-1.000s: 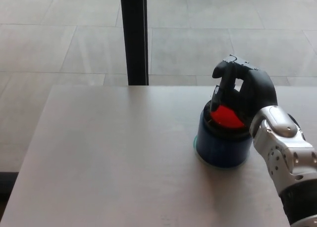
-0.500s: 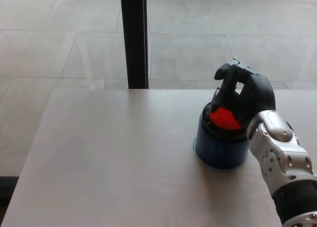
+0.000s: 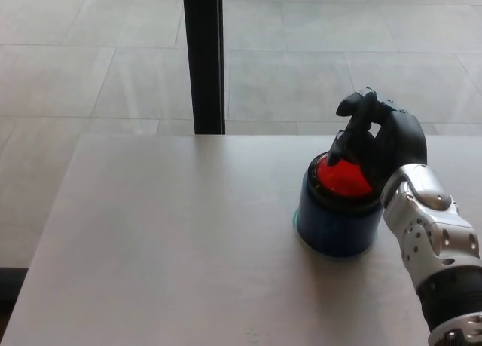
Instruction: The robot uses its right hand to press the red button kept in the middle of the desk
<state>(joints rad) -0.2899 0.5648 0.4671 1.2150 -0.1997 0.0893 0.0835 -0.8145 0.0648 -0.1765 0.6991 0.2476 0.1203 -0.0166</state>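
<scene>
A red button (image 3: 343,177) caps a round blue housing (image 3: 337,219) standing right of the desk's middle. My right hand (image 3: 380,139) hovers over the far right side of the button, fingers curled and apart, with one fingertip (image 3: 336,154) at the button's back edge. It holds nothing. More of the red cap shows than the hand covers. My silver forearm (image 3: 429,233) comes in from the lower right. No left hand shows.
The light grey desk (image 3: 173,240) stretches left and toward me from the button. A black vertical post (image 3: 203,56) stands just behind the desk's far edge. Tiled floor lies beyond.
My right hand has shifted slightly right and back off the button, uncovering more of the red cap. The camera view has moved a little.
</scene>
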